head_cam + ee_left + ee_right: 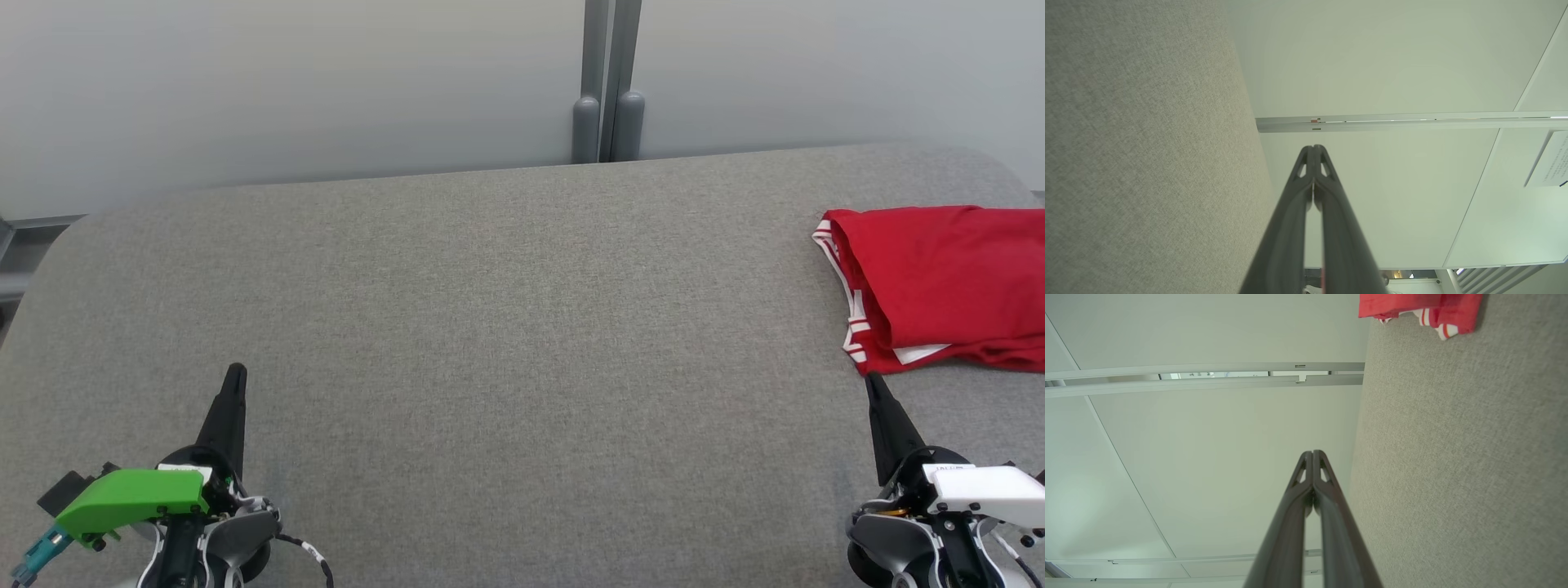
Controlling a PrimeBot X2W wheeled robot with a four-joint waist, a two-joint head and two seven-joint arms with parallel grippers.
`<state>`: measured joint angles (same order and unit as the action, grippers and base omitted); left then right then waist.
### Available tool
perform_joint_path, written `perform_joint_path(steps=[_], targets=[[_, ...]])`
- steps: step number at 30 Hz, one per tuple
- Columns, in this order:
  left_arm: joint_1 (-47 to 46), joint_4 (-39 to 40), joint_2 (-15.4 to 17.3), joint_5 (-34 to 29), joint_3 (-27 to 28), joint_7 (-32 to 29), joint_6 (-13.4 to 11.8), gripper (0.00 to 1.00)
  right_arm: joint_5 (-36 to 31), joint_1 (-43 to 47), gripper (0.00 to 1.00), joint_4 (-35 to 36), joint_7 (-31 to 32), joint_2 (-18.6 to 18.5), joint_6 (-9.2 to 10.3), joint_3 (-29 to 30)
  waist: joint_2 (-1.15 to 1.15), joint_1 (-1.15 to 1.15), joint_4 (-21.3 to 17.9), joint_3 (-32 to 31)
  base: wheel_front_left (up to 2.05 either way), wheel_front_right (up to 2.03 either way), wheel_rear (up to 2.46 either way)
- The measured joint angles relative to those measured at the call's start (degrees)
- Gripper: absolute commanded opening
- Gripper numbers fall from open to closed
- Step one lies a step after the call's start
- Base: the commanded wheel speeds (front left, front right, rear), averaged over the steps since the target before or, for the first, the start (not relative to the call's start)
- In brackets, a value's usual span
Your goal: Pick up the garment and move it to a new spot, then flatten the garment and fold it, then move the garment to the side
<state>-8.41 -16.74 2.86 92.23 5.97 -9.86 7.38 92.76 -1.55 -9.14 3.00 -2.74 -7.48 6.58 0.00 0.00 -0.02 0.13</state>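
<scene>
Pale wall panels [286,82], joined at a grey metal post [608,82], stand behind a broad surface [522,327] covered in grey woven fabric. Its far edge runs straight between two rounded corners, and its near edge is cut off by the frame. A wide stretch of this fabric lies open between the two arms and to the left of the cloth.

The folded red garment [939,286], trimmed with white stripes, lies flat at the surface's far right near the rounded corner. Its right part is cut off by the frame.

At lower left, the left gripper [235,371] has its dark fingers pressed together on nothing. At lower right, the right gripper [870,378] is likewise closed and empty. In the head view its tip seems to meet the garment's near hem. The right wrist view shows the cloth lying apart, ahead of the fingertips.
</scene>
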Motion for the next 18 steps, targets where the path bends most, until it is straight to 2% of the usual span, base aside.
perform_joint_path(steps=[18], targets=[[0.00,0.00,0.00,0.00,0.00,0.00,0.00,0.00,0.00,0.01,0.00,0.00,0.00,0.00,0.00,0.00,0.00,0.00,0.00,0.00,0.00,0.00,0.00]])
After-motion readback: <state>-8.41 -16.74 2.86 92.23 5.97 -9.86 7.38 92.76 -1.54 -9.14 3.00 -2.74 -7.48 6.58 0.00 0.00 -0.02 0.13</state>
